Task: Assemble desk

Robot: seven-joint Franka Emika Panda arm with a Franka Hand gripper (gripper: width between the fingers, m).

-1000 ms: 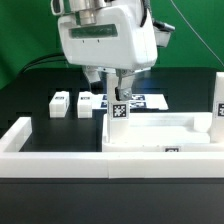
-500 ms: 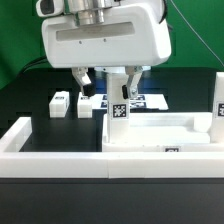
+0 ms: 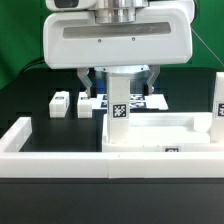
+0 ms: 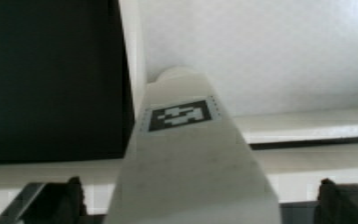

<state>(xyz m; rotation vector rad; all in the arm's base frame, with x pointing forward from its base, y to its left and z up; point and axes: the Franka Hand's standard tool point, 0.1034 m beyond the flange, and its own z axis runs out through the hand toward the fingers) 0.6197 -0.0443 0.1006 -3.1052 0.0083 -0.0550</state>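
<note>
I have the gripper (image 3: pixel 118 86) low over the tabletop (image 3: pixel 170 127), straddling one leg post (image 3: pixel 118 118). That post stands upright at the tabletop's corner on the exterior view's left, by the near edge, with its tag (image 3: pixel 118 112) facing the camera.

The fingers (image 3: pixel 84 80) are spread and released. In the wrist view each fingertip (image 4: pixel 51 200) sits off to a side of the post (image 4: pixel 190 150) with a clear gap, so nothing is gripped and nothing touches. The wrist view looks straight down the post's length, with its tag (image 4: pixel 181 115) partway along.

A second leg post (image 3: pixel 219 100) stands upright at the tabletop's edge on the exterior view's right, cut off by the frame.

Two loose leg posts (image 3: pixel 60 103) rest on the black table beyond the tabletop's left edge, just beside each other and apart from the slab.

The marker board (image 3: pixel 150 100) lies flat behind the tabletop's far edge.

The border wall (image 3: pixel 50 150) runs along in front of the near edge; I cannot tell whether the slab touches it
</note>
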